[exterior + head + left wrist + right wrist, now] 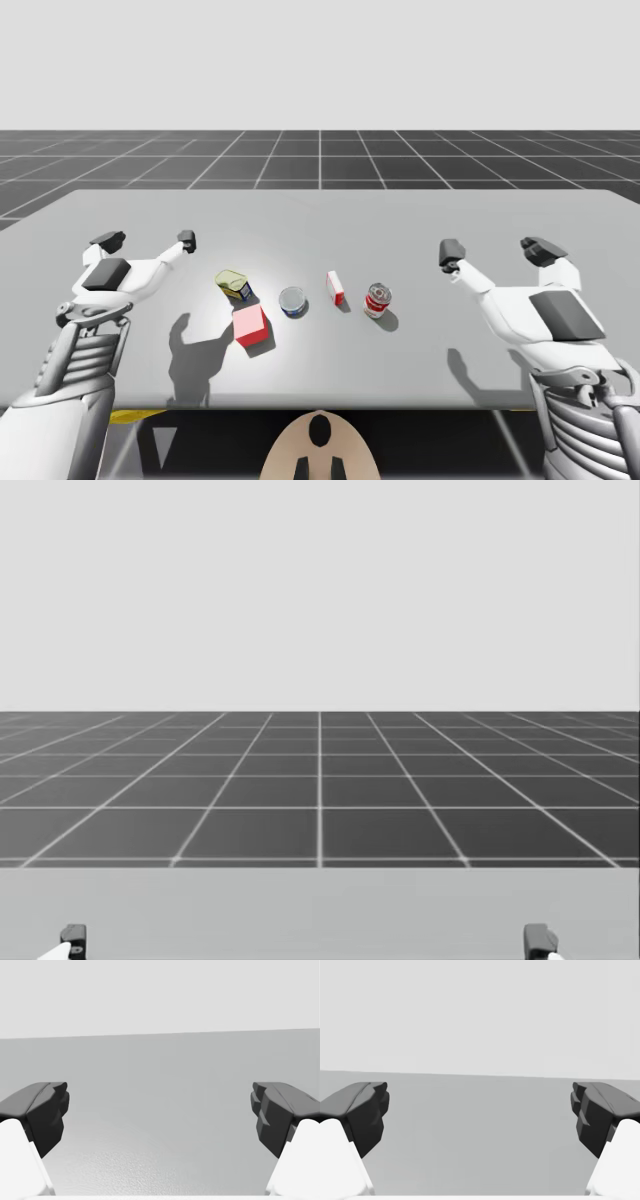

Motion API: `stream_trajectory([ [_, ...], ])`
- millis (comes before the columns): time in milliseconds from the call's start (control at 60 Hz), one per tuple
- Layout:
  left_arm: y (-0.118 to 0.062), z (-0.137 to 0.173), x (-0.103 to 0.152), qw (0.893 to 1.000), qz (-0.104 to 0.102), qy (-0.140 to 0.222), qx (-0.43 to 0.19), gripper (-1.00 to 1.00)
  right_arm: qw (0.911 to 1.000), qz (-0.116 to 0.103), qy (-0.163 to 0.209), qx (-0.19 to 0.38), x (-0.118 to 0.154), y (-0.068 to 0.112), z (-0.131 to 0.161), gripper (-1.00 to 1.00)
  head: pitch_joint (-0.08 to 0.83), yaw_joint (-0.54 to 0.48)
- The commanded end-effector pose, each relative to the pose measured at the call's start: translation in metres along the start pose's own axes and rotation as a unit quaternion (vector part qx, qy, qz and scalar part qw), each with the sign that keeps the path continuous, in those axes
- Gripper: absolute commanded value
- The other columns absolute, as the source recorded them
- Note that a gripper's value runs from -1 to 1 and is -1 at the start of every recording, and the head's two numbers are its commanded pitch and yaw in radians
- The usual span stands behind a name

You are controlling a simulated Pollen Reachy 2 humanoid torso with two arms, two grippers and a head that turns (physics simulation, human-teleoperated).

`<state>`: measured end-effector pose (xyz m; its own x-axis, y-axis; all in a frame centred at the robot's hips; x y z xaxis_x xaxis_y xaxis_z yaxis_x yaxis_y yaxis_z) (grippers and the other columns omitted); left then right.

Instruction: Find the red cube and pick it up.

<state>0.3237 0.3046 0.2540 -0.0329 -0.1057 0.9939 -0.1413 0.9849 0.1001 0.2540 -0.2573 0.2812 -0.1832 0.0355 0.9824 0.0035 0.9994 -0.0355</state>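
High view: red cube (pixel 250 325) on surface (pixel 330 220) looks rigid, light, flat-sided; pinch opposite side faces; left pincer (pixel 147 240), right pincer (pixel 495 250) both spread

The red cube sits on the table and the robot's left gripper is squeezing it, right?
Not quite. The red cube does sit on the table, but the left gripper is not squeezing it: it is open, off to the side of the cube, with nothing between its fingers. The high view shows this.
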Motion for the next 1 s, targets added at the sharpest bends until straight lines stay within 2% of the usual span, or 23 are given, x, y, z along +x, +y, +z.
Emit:
stream_trajectory([
  [17,0.0000,0.0000,-0.0003,1.000,-0.001,0.000,0.001,-1.00,0.9997,0.002,-0.014,-0.022,-0.0012,-0.0009,0.0004,-1.00,-0.003,0.00],
  [133,0.0001,0.0000,-0.0006,1.000,-0.002,-0.001,0.002,-1.00,0.9997,0.000,-0.009,-0.023,0.0000,-0.0041,-0.0020,-1.00,0.028,-0.01],
  [267,0.0000,-0.0001,-0.0008,1.000,-0.002,-0.001,0.003,-1.00,0.9998,-0.008,0.011,-0.014,0.0001,-0.0073,-0.0035,-1.00,0.111,-0.01],
  [383,-0.0006,-0.0006,-0.0011,1.000,-0.004,-0.001,0.002,-1.00,0.9997,-0.006,0.014,-0.018,-0.0008,-0.0064,-0.0044,-1.00,0.208,0.00],
  [417,-0.0009,-0.0009,-0.0014,1.000,-0.005,-0.001,0.002,-1.00,0.9995,0.002,0.011,-0.029,-0.0012,-0.0056,-0.0052,-1.00,0.247,0.01],
  [667,-0.0012,-0.0023,-0.0013,1.000,-0.006,-0.001,0.002,-1.00,0.9996,0.003,0.008,-0.027,-0.0018,-0.0058,-0.0058,-1.00,0.442,0.04],
  [833,-0.0019,-0.0024,-0.0009,1.000,-0.007,0.000,0.002,-1.00,0.9996,0.007,0.009,-0.026,-0.0019,-0.0056,-0.0055,-1.00,0.531,0.07],
  [1000,-0.0034,-0.0023,-0.0013,1.000,-0.009,0.001,0.000,-1.00,0.9997,0.009,0.011,-0.022,-0.0027,-0.0054,-0.0055,-1.00,0.605,0.16],
])
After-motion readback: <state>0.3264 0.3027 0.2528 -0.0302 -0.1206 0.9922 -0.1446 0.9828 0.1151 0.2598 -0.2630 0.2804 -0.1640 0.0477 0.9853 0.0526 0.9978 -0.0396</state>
